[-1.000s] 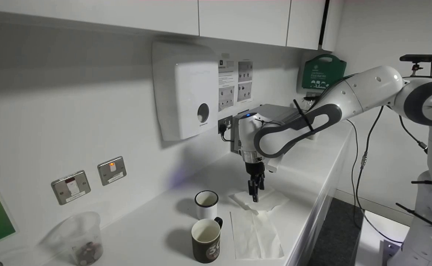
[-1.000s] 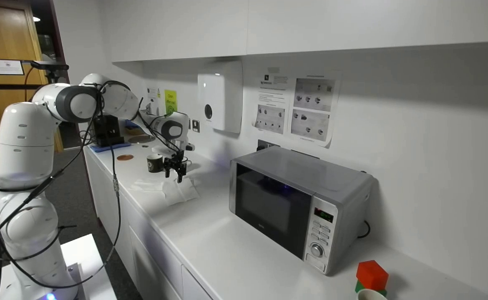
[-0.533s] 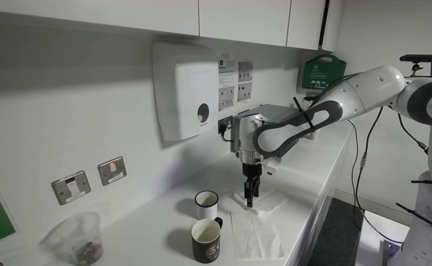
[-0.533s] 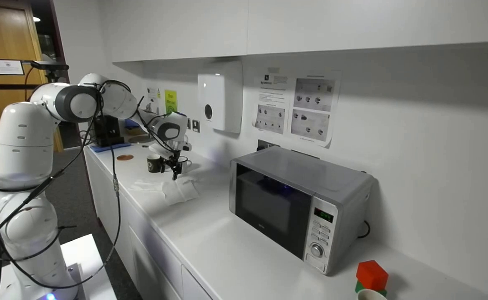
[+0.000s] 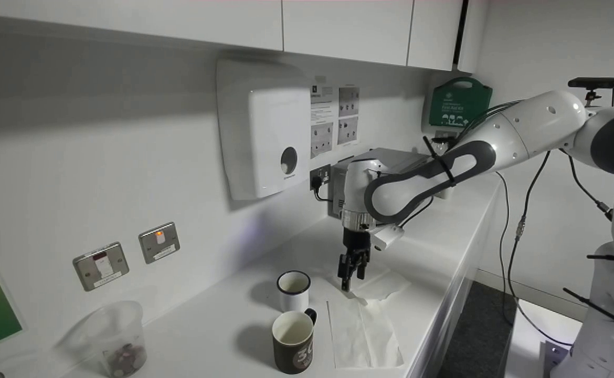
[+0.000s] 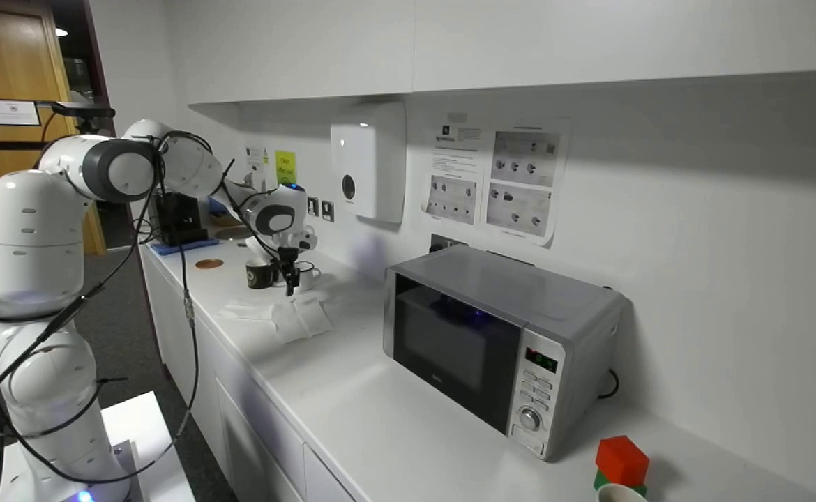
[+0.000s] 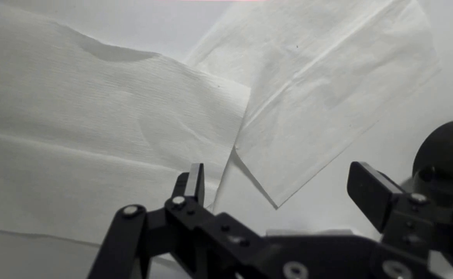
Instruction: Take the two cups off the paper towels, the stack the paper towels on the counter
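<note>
- I am guiding a white robot arm (image 5: 538,126) from a distance; in an exterior view it is reaching in from the right over a long, plain white worktop (image 5: 207,336).
- At its end, my tool (image 5: 352,282) is pointing down around the left side of the far paper towel (image 5: 385,287). It is released, its jaws standing wide apart. No fingertip is touching the paper.
- The near paper towel (image 5: 364,336) is lying flat and creased, closer to the camera; the far one is looking more rumpled.
- In the wrist view, one towel's edge is lying over the other, and a towel's corner is showing in the gap between the black fingers (image 7: 191,182).
- Left of the towels, directly on the worktop, a dark cup (image 5: 291,350) with a pale inside is standing upright, and a white cup (image 5: 292,303) with a dark rim is standing just beyond it.
- At near left, a clear container (image 5: 113,336) is holding small dark pieces, well apart from the cups.
- A white dispenser (image 5: 265,136) is hanging on the wall in both exterior views.
- In an exterior view, a silver microwave (image 6: 450,341) is standing to the right, and a red block (image 6: 621,461) is resting on a green block (image 6: 600,480) at near right.
</note>
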Motion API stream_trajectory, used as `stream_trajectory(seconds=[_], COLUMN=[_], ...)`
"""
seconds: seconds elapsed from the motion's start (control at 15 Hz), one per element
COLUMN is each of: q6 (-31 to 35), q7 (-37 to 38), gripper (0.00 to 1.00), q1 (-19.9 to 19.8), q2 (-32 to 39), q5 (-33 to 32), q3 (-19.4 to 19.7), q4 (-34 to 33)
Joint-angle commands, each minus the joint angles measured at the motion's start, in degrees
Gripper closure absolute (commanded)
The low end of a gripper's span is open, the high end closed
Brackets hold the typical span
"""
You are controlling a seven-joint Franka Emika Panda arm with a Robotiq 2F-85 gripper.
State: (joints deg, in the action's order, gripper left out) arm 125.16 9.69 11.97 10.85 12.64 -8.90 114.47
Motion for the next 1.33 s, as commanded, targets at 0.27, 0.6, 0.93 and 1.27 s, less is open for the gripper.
stream_trajectory(seconds=[0.27, 0.6, 0.93, 1.27], q6=[10.6, 7.3, 5.1, 1.7], q7=[23.4, 31.2, 29.8, 30.9], gripper=[0.0, 0.0, 0.0, 0.0], q1=[2.4, 1.4, 0.9, 1.3], q2=[-9.2, -13.8, -15.0, -13.0], q5=[-7.3, -16.9, -18.7, -23.7], q3=[0.2, -0.6, -1.3, -2.5], q4=[12.1, 15.7, 16.7, 13.6])
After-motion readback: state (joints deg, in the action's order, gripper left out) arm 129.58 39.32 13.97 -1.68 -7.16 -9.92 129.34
